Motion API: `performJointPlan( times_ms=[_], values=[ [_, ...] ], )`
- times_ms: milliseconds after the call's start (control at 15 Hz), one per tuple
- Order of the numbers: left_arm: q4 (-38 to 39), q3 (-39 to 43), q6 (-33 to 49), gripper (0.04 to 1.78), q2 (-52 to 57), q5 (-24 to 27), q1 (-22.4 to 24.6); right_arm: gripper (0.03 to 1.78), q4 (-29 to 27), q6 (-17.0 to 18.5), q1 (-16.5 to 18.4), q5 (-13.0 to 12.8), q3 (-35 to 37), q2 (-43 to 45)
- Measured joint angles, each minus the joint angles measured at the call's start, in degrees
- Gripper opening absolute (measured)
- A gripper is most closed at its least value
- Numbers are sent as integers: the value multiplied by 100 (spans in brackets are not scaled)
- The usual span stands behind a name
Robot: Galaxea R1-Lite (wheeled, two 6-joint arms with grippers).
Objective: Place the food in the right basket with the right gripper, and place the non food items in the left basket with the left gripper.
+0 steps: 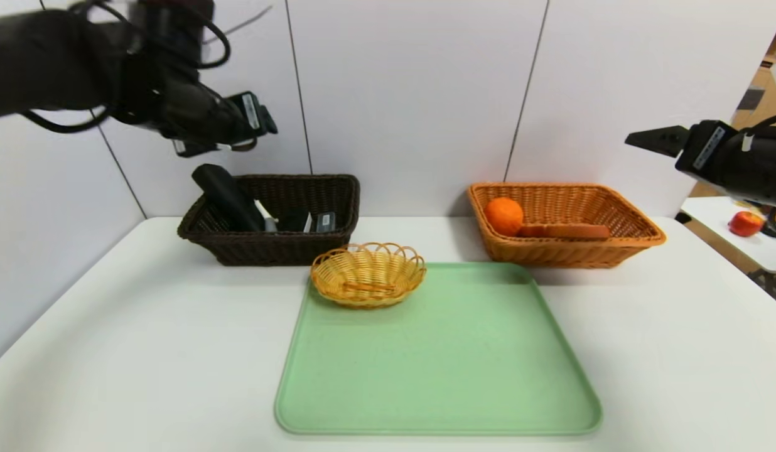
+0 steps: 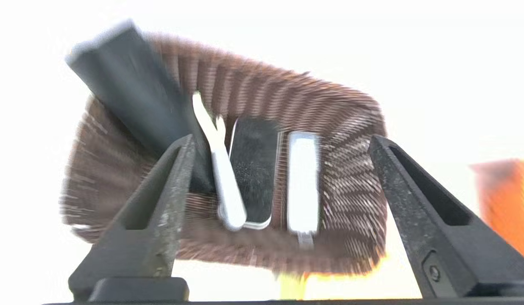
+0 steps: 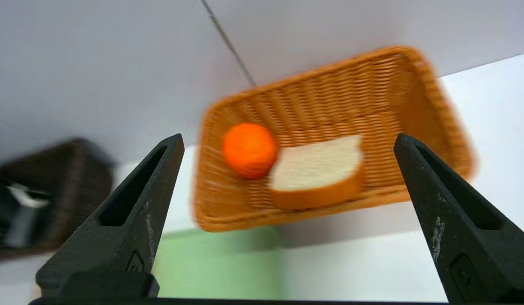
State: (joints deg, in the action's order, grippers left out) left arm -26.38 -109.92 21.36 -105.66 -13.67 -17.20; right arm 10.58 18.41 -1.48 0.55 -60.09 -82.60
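The orange [image 1: 504,215] and the bread slice [image 1: 567,231] lie in the orange-tan right basket [image 1: 639,235]; both also show in the right wrist view, the orange [image 3: 249,149] beside the bread [image 3: 317,171]. The dark brown left basket [image 1: 338,194] holds the black pouch [image 1: 228,196] leaning up, the peeler [image 2: 219,169], the grey case [image 2: 253,169] and the white case [image 2: 303,182]. My left gripper [image 1: 265,119] is open and empty, high above the left basket. My right gripper [image 1: 655,139] is open and empty, high to the right of the right basket.
A green tray [image 1: 438,364] lies on the white table, with a small round yellow scalloped basket [image 1: 368,274] at its far left corner. A red apple [image 1: 744,223] sits on a separate table at far right. A white panelled wall stands behind the baskets.
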Motion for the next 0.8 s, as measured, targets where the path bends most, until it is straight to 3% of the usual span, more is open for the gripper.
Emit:
performJointPlan(
  times_ms=[67,200,400,600,800],
  values=[
    [-2,236,-466,149,433,146,-2,171,-256,-553,221,41,-2,68],
    [1,1009,-1546,154,1415,226,-5,171,-964,-1207,443,77,-5,344],
    [12,2338,-2656,159,2861,-488,37,171,-1601,-1281,605,83,386,1039],
    [98,3644,-2736,163,4235,-1156,762,171,-1631,-1279,712,82,1175,2007],
    [497,5281,-2628,165,5645,-1276,1180,171,-1565,-1265,742,55,2018,3161]
  ],
)
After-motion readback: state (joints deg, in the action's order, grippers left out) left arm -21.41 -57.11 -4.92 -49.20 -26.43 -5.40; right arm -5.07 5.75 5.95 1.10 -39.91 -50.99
